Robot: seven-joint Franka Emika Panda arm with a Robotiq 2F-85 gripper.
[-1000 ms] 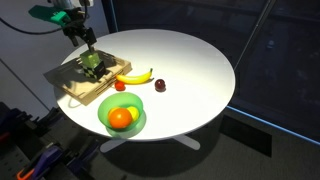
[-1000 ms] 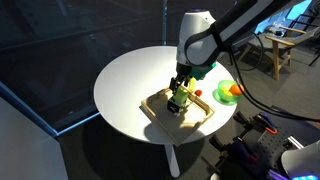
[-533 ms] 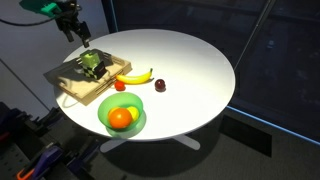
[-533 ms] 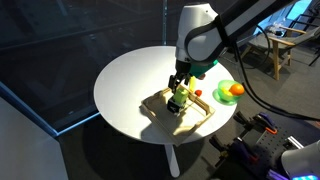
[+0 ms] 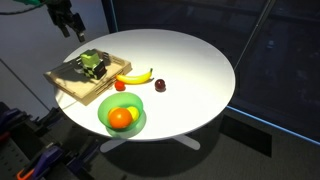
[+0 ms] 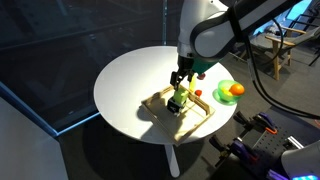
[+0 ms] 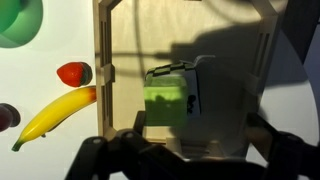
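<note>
My gripper [image 5: 68, 26] hangs open and empty above the wooden tray [image 5: 66, 82], well clear of it. In an exterior view it sits just over the tray's middle [image 6: 181, 78]. A green boxy object [image 5: 93, 63] with dark parts rests on the tray, also seen in an exterior view [image 6: 180, 97]. In the wrist view the green object [image 7: 170, 98] lies inside the tray frame [image 7: 104, 60], directly below my spread fingers [image 7: 185, 152].
On the round white table [image 5: 195, 60] lie a banana [image 5: 135, 76], a small red fruit [image 5: 120, 86] and a dark plum [image 5: 160, 86]. A green bowl [image 5: 104, 107] holds an orange [image 5: 121, 118]. The tray sits near the table's edge.
My gripper has risen up and away from the green object, which stays on the tray. Nothing else has moved.
</note>
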